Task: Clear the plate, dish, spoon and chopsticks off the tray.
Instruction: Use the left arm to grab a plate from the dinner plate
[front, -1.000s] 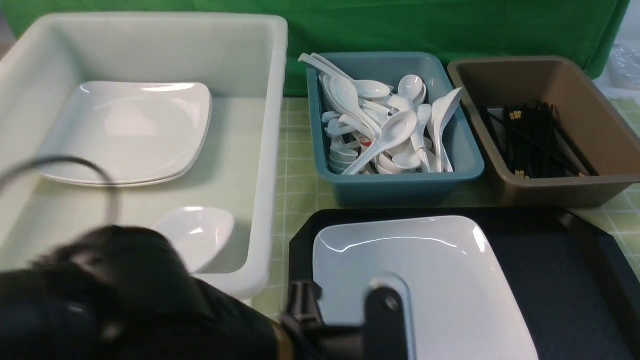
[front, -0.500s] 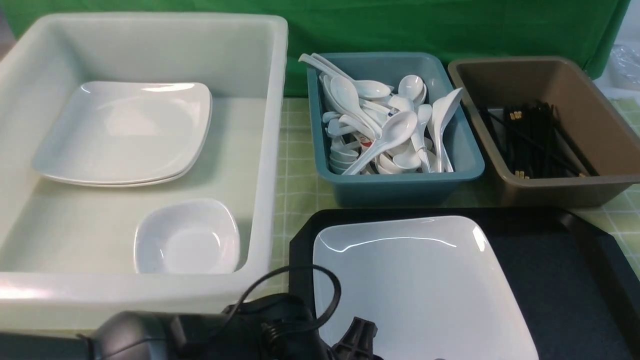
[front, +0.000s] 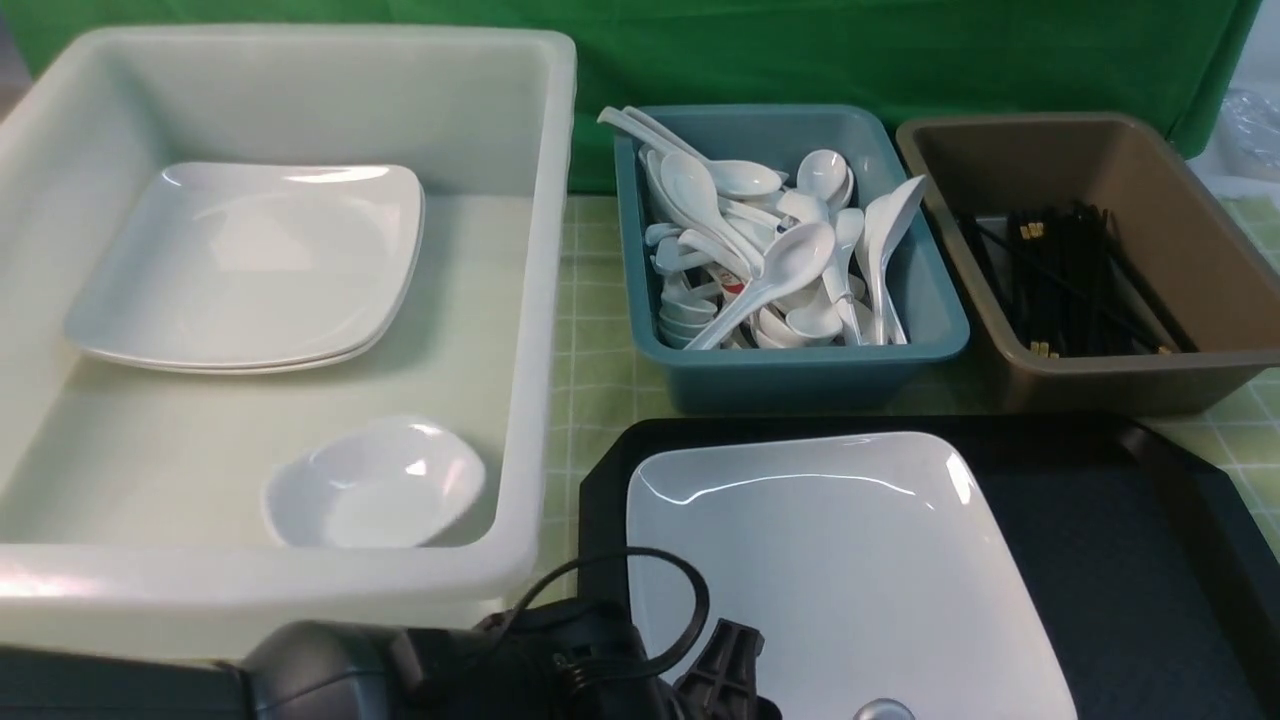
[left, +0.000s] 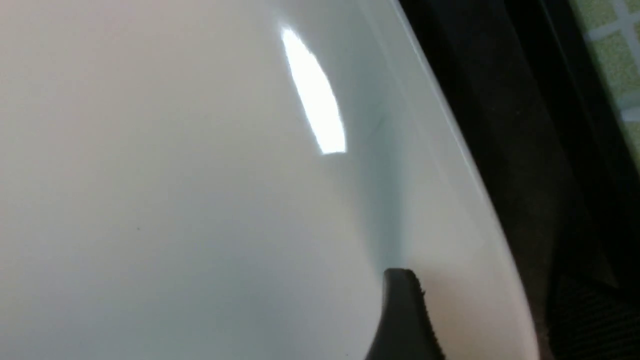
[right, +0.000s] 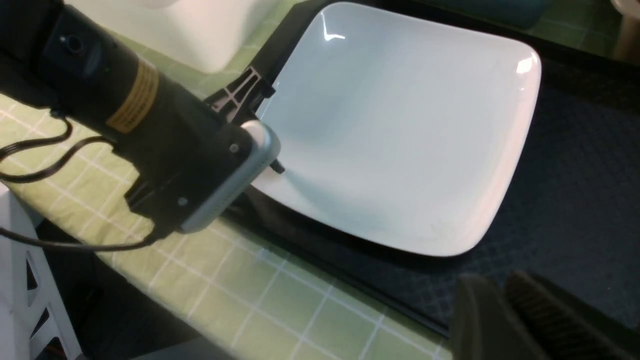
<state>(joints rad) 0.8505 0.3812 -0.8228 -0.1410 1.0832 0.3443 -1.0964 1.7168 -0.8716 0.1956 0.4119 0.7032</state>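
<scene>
The large white plate (front: 840, 570) lies on the black tray (front: 1120, 560). My left gripper (left: 487, 280) is open at the plate's near left edge. One finger (left: 405, 315) is over the plate (left: 200, 200) and the other is outside the rim, over the tray (left: 525, 125). My right gripper (right: 505, 295) is shut and empty above the tray's front edge, apart from the plate (right: 400, 130). The small dish (front: 375, 490) sits tilted in the white tub's near right corner. Spoons (front: 780, 260) fill the teal tub and chopsticks (front: 1060, 280) lie in the brown tub. I see none on the tray.
The white tub (front: 540, 300) at the left also holds stacked square plates (front: 250, 265). The teal tub (front: 940, 320) and the brown tub (front: 1180, 240) stand behind the tray. A green checked cloth (front: 590, 360) covers the table. My left arm (right: 150, 125) reaches over the table's front edge.
My left arm came down at the plate's near left edge and its jaws opened. The dish in the tub shifted and now rests tilted.
</scene>
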